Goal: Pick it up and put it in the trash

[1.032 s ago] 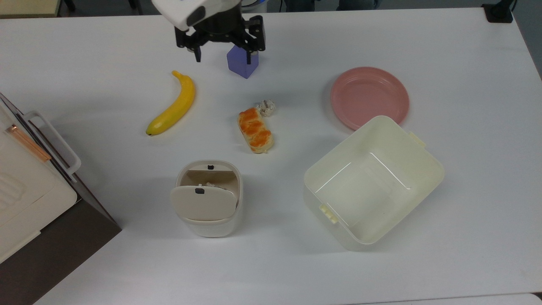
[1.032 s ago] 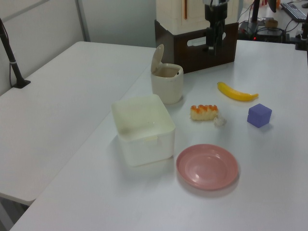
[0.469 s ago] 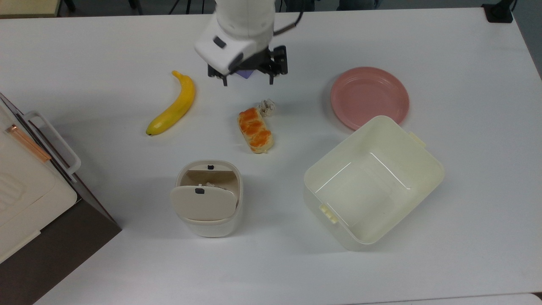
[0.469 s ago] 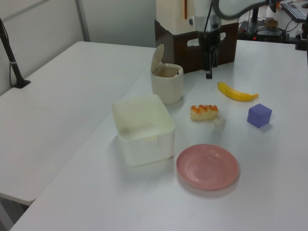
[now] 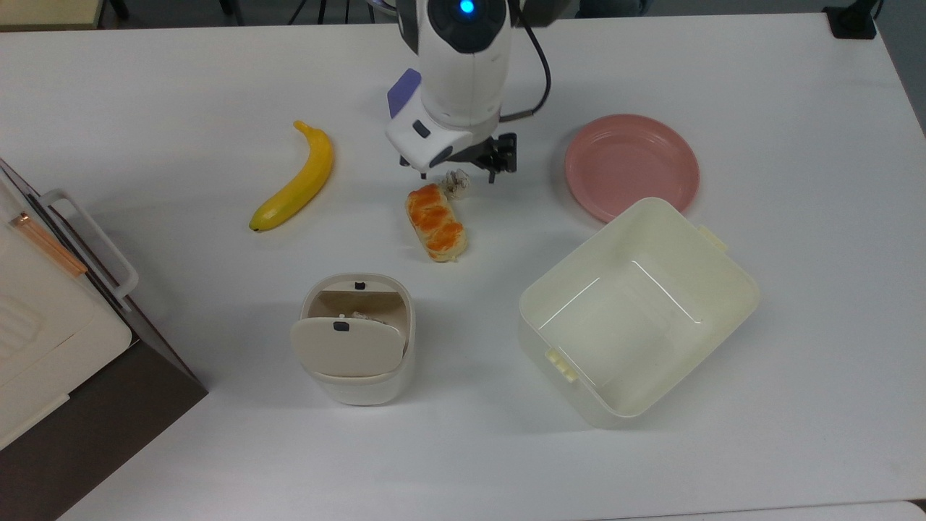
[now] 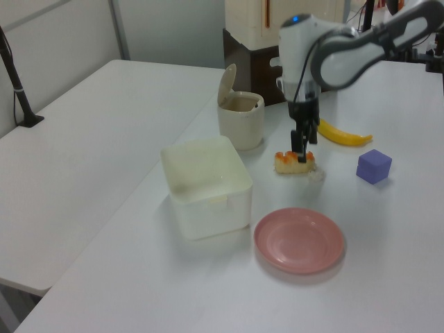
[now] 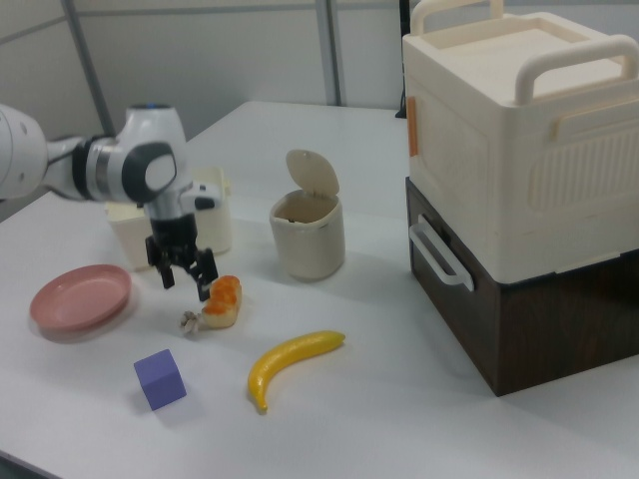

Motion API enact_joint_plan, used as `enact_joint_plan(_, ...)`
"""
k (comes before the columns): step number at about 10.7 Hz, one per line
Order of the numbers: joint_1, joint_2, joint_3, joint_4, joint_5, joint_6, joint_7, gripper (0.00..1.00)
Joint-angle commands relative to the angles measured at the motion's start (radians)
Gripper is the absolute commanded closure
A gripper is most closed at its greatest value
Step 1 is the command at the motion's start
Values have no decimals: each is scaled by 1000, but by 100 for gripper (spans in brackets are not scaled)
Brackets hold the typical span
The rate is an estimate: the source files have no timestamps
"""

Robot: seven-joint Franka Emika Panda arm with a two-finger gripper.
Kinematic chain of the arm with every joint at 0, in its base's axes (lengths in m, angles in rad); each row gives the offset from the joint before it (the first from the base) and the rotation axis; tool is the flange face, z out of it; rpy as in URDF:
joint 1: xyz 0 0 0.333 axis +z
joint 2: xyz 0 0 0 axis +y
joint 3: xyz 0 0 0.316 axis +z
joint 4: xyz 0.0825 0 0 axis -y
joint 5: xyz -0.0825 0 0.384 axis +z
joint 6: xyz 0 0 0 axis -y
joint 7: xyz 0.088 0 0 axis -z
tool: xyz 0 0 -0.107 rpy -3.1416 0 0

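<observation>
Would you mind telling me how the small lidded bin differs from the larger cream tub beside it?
The small bin is rounded and has a flap lid, tilted up; the cream tub is square and has no lid. The small bin carries small black marks on lid and rim, while the cream tub shows only pale clips on its sides. The cream tub is clearly the wider of the two. Both are cream-coloured, open at the top, and stand on the white table.

Paper wad (image 5: 457, 183): bread (image 5: 436, 221) touching one side; bare table (image 5: 521, 217) toward pink plate (image 5: 631, 166); open gripper (image 5: 459, 168) directly overhead.
</observation>
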Motion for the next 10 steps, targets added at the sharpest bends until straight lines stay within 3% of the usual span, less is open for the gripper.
enact_joint_plan(1, 44, -41, -11, -140, 20, 144, 70, 3)
enact_joint_plan(4, 43, -39, -11, -152, 14, 144, 64, 10)
enact_joint_plan(5, 43, -31, -11, -152, 11, 146, 64, 18)
enact_joint_plan(8, 43, -19, -13, -148, 5, 146, 64, 67)
enact_joint_plan(10, 40, -18, -13, -141, -4, 144, 69, 87)
